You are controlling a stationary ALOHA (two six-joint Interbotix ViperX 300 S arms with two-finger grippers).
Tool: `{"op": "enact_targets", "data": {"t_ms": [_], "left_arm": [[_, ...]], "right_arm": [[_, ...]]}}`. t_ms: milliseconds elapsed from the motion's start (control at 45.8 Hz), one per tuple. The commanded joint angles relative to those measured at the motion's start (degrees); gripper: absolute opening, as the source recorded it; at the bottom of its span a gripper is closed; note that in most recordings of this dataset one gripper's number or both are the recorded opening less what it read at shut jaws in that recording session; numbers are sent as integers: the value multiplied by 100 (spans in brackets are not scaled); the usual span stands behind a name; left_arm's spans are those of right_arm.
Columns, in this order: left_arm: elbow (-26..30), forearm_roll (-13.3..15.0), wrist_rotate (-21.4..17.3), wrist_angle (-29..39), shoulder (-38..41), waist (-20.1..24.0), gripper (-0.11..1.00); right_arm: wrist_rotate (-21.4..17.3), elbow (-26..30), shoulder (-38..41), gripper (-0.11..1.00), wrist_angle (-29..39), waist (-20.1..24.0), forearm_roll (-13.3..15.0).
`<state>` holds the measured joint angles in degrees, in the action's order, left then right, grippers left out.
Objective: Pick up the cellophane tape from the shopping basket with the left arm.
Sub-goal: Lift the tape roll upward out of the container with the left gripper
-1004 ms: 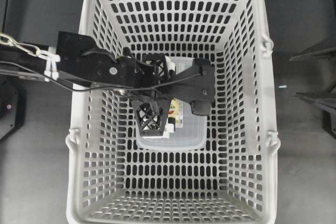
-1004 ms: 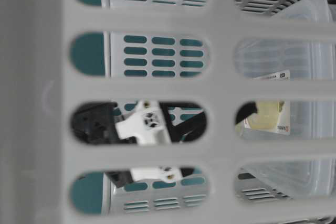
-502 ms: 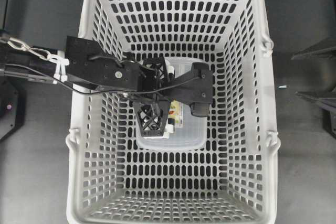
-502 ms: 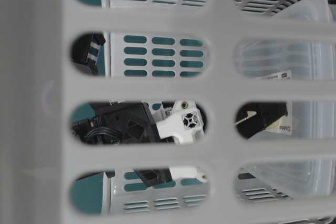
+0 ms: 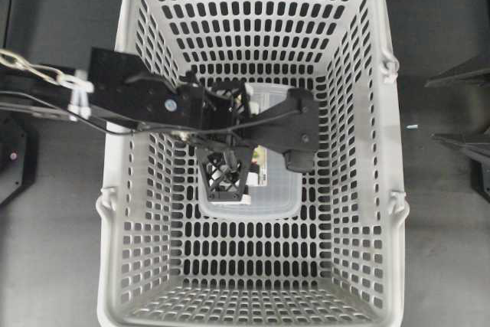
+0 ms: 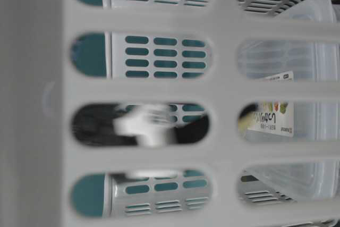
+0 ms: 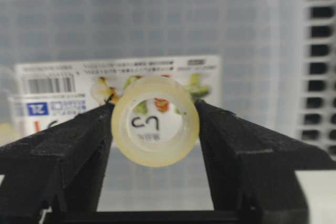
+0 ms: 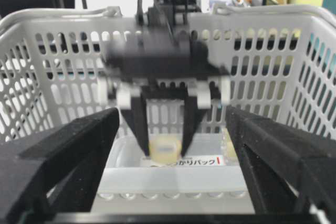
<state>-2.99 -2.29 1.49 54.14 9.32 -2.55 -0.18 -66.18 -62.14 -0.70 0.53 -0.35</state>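
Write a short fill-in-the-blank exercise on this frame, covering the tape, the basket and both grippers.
1. The left gripper has its fingers on either side of the ____.
2. The cellophane tape is over a clear box that lies in the ____.
3. The jaws of the right gripper stand ____.
4. The label on the clear box bears a ____ at its left end.

Missing words: cellophane tape; shopping basket; open; barcode
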Motion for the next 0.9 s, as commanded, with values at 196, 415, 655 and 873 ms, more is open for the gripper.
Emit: {"op": "enact_targets", "data": {"t_ms": [196,415,655,873], "left_arm": [[1969,-26,9,1784,-343,-167,50],[2426,-26,0,2417,-290,-167,50],[2443,-26,9,2417,-272,-167,50],[2435,-26,9,2426,-272,-167,50]], "right_arm": [[-9,97,35,79,-62,44,-9],[-9,88,35,79,-62,132,-9],[-9,88,35,79,-88,132,-9],[-9,88,35,79,-123,141,-9]]}}
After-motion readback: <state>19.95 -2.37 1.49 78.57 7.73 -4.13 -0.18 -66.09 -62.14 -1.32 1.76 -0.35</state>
